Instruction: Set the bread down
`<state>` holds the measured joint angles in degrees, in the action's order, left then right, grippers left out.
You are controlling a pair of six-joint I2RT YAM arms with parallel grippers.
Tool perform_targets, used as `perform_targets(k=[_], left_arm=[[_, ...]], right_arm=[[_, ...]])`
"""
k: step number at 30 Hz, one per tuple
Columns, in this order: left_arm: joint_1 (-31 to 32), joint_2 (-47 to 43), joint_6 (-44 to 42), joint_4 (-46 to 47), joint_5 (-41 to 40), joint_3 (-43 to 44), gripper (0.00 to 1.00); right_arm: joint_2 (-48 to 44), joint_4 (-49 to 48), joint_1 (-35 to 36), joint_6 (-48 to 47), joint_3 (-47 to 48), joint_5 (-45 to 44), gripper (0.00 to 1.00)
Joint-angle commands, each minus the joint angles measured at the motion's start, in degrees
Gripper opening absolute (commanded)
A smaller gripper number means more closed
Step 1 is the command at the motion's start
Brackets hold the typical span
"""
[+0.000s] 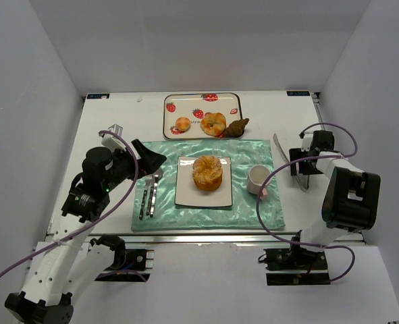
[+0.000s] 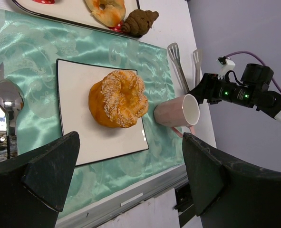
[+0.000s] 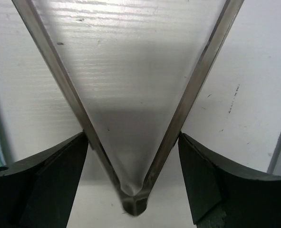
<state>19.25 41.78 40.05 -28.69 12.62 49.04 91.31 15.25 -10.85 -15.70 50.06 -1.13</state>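
Note:
The bread [image 1: 207, 172] is a tall golden muffin with a ruffled top. It stands upright on the white square plate [image 1: 185, 196] at the middle of the green mat, and nothing touches it. It also shows in the left wrist view [image 2: 118, 99] on the plate [image 2: 78, 137]. My left gripper [image 1: 152, 158] is open and empty, above the cutlery to the left of the plate [image 2: 130, 138]. My right gripper [image 1: 304, 177] is low over the table at the right. It is open, with its jaws on either side of the hinge end of metal tongs [image 3: 197, 80].
A strawberry-print tray [image 1: 185, 101] at the back holds a small bun [image 1: 183, 124] and a flatter golden bun [image 1: 214, 123]; a dark pointed pastry [image 1: 237, 127] lies at its edge. A pink mug [image 1: 258, 179] lies right of the plate. A fork and a spoon [image 1: 148, 196] lie on the mat [image 1: 253, 152]. The tongs [image 1: 279, 145] lie on the table.

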Motion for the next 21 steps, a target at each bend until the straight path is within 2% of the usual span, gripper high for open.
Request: perform_targets(k=[1,2,9,15,19,21], left_arm=[[0.2,-1.0,-0.7,0.2,-0.6,0.2,0.98],[0.2,-1.1,-0.7,0.4,-0.5,0.1,0.98],[0.2,-0.7,-1.1,1.2,-0.1,-0.1,0.98],[0.2,-0.9,-1.3,1.2,-0.1,-0.1,0.98],[0.2,-0.5,-1.2,1.3,-0.1,0.1,0.98],[0.2,-0.1,-1.2,1.9,0.3,0.0,0.98]], right_arm=[[-4.1,2.9,0.1,-0.8,4.4,2.3,0.82],[-4.6,4.2,0.0,-0.8,5.0,2.4,0.87],[-7.8,11.3,0.0,0.1,11.3,5.5,0.89],[-12.3,18.3,0.0,-2.4,18.2,16.8,0.89],[-13.4,23.4,-0.1,5.3,25.1,24.7,0.89],[-13.3,25.1,0.0,10.4,29.1,25.6,0.89]])
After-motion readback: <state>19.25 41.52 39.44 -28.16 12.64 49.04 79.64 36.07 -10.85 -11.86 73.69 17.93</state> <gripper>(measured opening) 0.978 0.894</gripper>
